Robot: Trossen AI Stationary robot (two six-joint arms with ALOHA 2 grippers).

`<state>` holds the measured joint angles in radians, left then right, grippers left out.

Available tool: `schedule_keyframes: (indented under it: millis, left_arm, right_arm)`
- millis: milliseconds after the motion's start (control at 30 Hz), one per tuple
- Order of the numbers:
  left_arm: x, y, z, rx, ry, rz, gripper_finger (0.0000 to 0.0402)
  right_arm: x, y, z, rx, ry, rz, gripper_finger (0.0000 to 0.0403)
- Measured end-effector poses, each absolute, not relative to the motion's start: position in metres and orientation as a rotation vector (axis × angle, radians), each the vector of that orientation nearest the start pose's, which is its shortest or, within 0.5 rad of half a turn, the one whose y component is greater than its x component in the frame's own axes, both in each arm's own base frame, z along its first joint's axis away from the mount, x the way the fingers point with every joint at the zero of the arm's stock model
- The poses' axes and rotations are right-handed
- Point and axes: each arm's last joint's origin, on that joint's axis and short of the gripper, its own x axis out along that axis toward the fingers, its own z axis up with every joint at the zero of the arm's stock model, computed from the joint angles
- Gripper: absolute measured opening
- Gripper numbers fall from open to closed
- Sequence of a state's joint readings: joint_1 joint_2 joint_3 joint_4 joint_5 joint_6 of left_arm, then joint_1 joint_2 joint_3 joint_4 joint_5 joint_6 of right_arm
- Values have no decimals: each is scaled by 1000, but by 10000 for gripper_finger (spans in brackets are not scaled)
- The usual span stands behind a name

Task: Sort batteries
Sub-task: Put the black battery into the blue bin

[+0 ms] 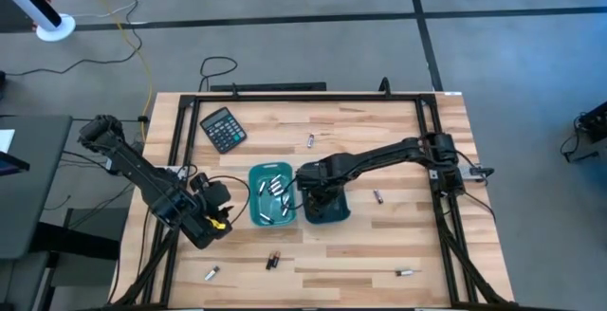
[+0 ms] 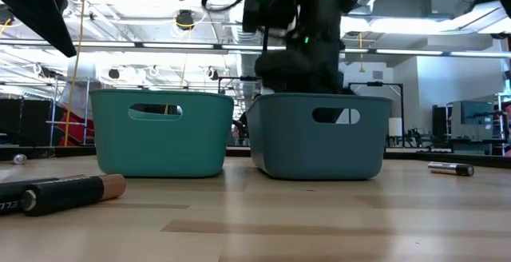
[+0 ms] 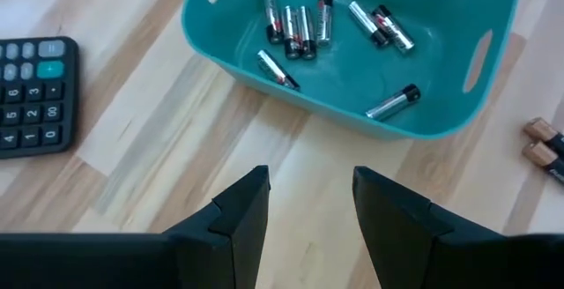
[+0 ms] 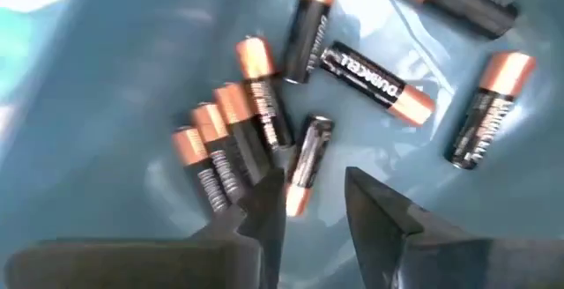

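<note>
Copper-ended batteries (image 4: 357,70) lie under your right gripper (image 4: 315,203), jaws spread inside the right bin (image 1: 334,212); left gripper (image 3: 310,210) spread, empty, over tabletop (image 1: 379,245).

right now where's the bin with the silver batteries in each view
High view: the teal bin sits mid-table, left of the darker bin.
Low view: it stands at the left; its contents are hidden.
Left wrist view: it fills the upper middle, silvery batteries inside.
Right wrist view: not in it; only the darker bin's copper-ended cells show.
Shared landmark: the darker bin beside it, where the right gripper hangs.
</note>
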<state>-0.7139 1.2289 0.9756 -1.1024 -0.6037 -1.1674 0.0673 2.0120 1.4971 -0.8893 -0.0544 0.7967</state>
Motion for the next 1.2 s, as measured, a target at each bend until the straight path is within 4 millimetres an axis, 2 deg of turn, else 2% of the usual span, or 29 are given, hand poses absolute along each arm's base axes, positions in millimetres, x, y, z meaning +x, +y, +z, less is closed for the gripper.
schedule_keyframes:
  millis: [133,267,400,500,567,700,833,1000,1200]
  left_arm:
    - [169,-121,260,-210,907,468,160]
    - [181,-130,266,-229,818,352,160]
    - [196,-138,274,-255,753,319,160]
    - [212,-145,276,-252,758,344,160]
    - [227,-151,276,-253,762,362,160]
    - [256,-166,276,-262,768,388,160]
    - [277,-180,279,-317,783,399,160]
    - [296,-196,273,-441,822,447,160]
    - [309,-215,242,-670,967,524,160]
  right_arm:
    - [382,28,213,632,1264,-455,142]
    - [358,40,258,516,1158,-455,140]
    - [320,58,297,410,1099,-501,130]
    - [281,68,311,382,1039,-568,126]
    - [252,74,310,401,1013,-593,125]
    - [195,83,293,513,950,-581,125]
    - [154,94,276,612,855,-460,125]
    - [125,102,260,677,744,-348,125]
    - [115,108,248,662,758,-315,125]
